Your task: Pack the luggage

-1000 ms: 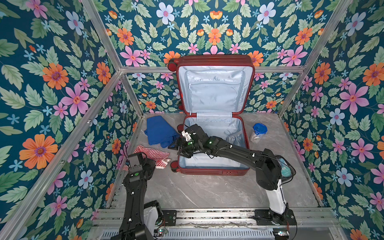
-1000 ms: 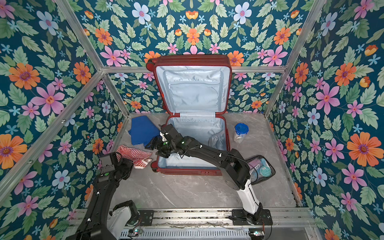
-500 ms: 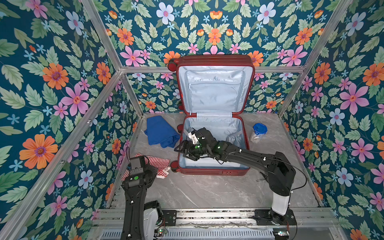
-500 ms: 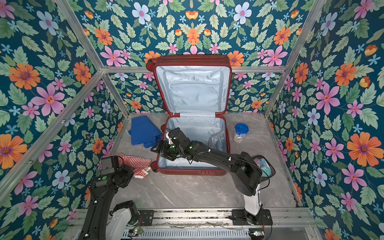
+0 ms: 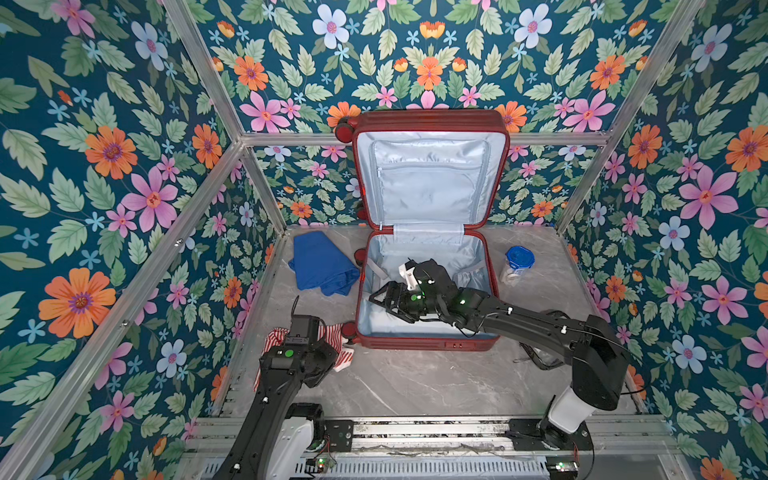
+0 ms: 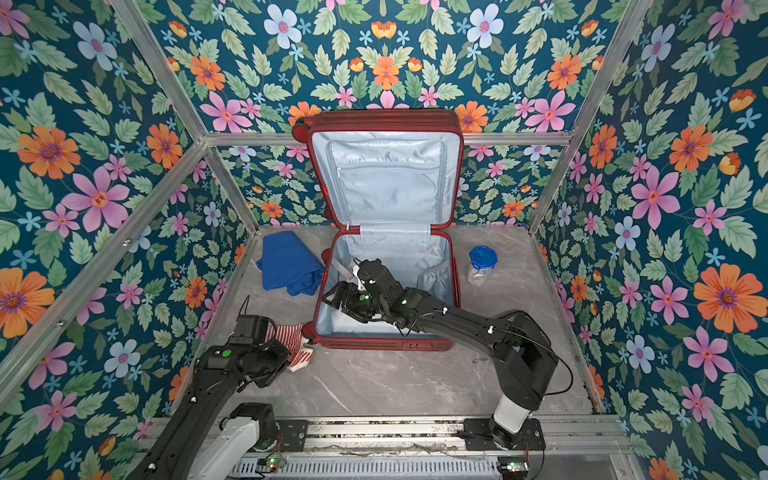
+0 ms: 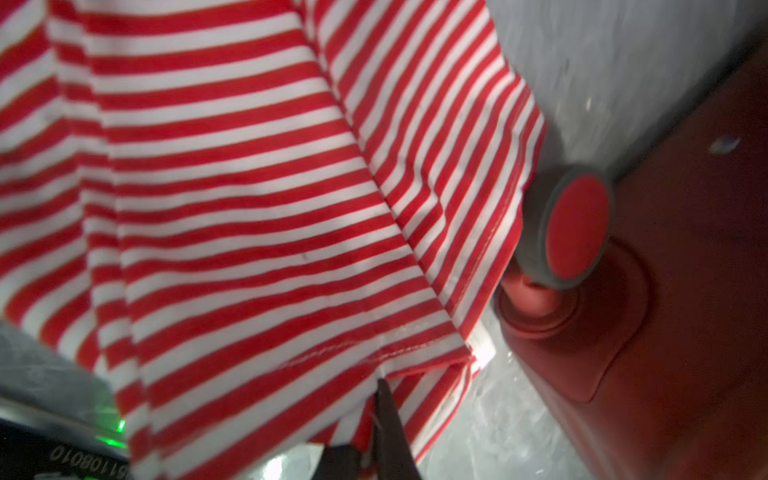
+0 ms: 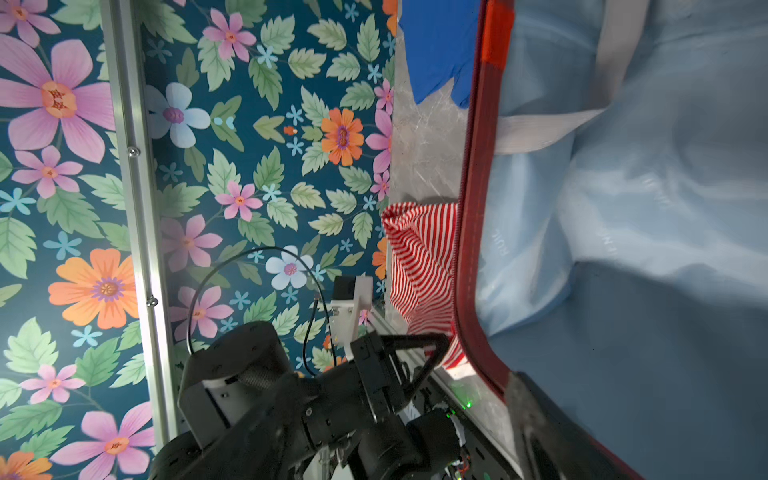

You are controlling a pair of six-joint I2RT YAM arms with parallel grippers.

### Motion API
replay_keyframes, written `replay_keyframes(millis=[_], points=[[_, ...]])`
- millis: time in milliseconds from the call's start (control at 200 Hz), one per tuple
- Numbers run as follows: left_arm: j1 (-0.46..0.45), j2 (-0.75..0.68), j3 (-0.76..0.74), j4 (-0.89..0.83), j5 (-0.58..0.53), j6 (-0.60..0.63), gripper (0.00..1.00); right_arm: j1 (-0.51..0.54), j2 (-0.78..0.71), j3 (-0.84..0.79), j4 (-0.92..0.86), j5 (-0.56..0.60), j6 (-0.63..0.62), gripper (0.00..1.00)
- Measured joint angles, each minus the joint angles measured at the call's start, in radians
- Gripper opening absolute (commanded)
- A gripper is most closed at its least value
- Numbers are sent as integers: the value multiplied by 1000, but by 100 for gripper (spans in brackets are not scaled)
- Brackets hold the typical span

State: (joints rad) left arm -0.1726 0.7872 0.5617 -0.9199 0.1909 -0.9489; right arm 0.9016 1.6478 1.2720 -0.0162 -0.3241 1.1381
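Observation:
The luggage (image 5: 428, 343) (image 6: 382, 344) lies open in both top views, its lid upright against the back wall and its pale blue lined base on the table. My right gripper (image 5: 376, 299) (image 6: 330, 301) stands open inside the base near its left wall, holding nothing. At the luggage's front left corner, my left gripper (image 7: 370, 436) is shut on a red-and-white striped cloth (image 5: 338, 336) (image 6: 291, 336) (image 7: 249, 187) (image 8: 419, 253). The cloth hangs beside a red caster wheel (image 7: 575, 226). In both top views the left wrist hides the fingers.
A folded blue cloth (image 5: 320, 264) (image 6: 286, 262) lies on the grey table left of the luggage. A clear jar with a blue lid (image 5: 517, 264) (image 6: 482, 262) stands to its right. Floral walls with metal posts close in three sides.
My left arm has drawn back toward the front, dragging the striped cloth along. My right gripper has shifted from the luggage's left rim a little further inside the base.

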Motion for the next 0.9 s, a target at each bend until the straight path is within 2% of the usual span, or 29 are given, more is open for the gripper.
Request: replay_keyframes(millis=[150, 365, 525, 620, 735, 905], points=[[-175, 20, 14, -31, -6, -59, 0, -5, -81, -54, -17, 34, -25, 80], [-475, 66, 33, -47, -38, -193, 0, -39, -176, -145, -69, 74, -48, 80], [-767, 181, 64, -8, -63, -325, 0, -77, -247, -203, -100, 92, -56, 81], [-903, 293, 130, 37, -92, -386, 0, -114, -303, -251, -116, 98, -66, 81], [-1012, 439, 259, 105, -137, -412, 0, -159, -384, -303, -170, 114, -79, 82], [-1123, 613, 400, 219, -173, -417, 0, -273, -562, -383, -279, 118, -115, 85]])
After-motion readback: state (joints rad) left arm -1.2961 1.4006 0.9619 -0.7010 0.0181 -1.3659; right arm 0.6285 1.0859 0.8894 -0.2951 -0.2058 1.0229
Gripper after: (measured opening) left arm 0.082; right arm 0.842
